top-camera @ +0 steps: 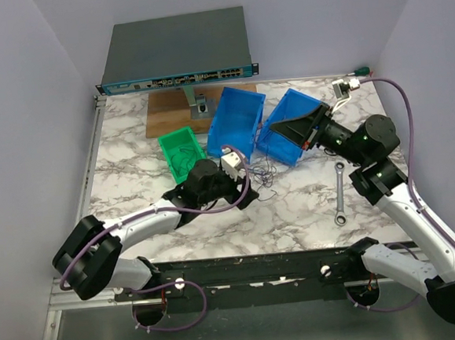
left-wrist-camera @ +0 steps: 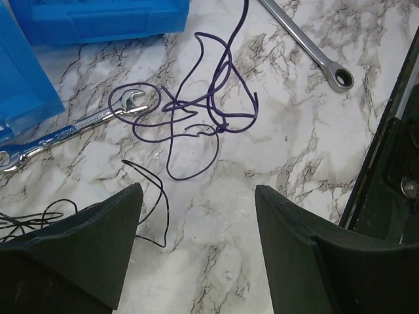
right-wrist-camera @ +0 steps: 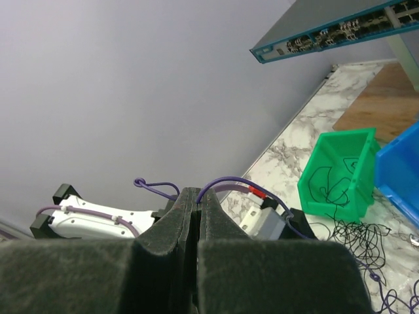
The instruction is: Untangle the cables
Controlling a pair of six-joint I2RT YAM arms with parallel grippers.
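Note:
A loose tangle of thin purple wire (left-wrist-camera: 196,104) lies on the marble table, with a black wire (left-wrist-camera: 154,193) curling beside it. The same tangle shows in the top view (top-camera: 264,175), in front of the blue bins. My left gripper (left-wrist-camera: 198,191) is open and empty, low over bare marble just short of the tangle, and it also shows in the top view (top-camera: 247,193). My right gripper (right-wrist-camera: 198,193) is shut on a thin purple wire (right-wrist-camera: 226,180) that loops out of its tips. It hovers over the right blue bin (top-camera: 275,128). More black wires lie in the green bin (right-wrist-camera: 340,173).
Two blue bins (top-camera: 238,118) and a green bin (top-camera: 181,151) stand mid-table. One silver wrench (top-camera: 339,197) lies to the right, and another (left-wrist-camera: 65,131) lies partly under the purple tangle. A network switch (top-camera: 175,52) sits on a stand above a wooden board (top-camera: 168,115) at the back.

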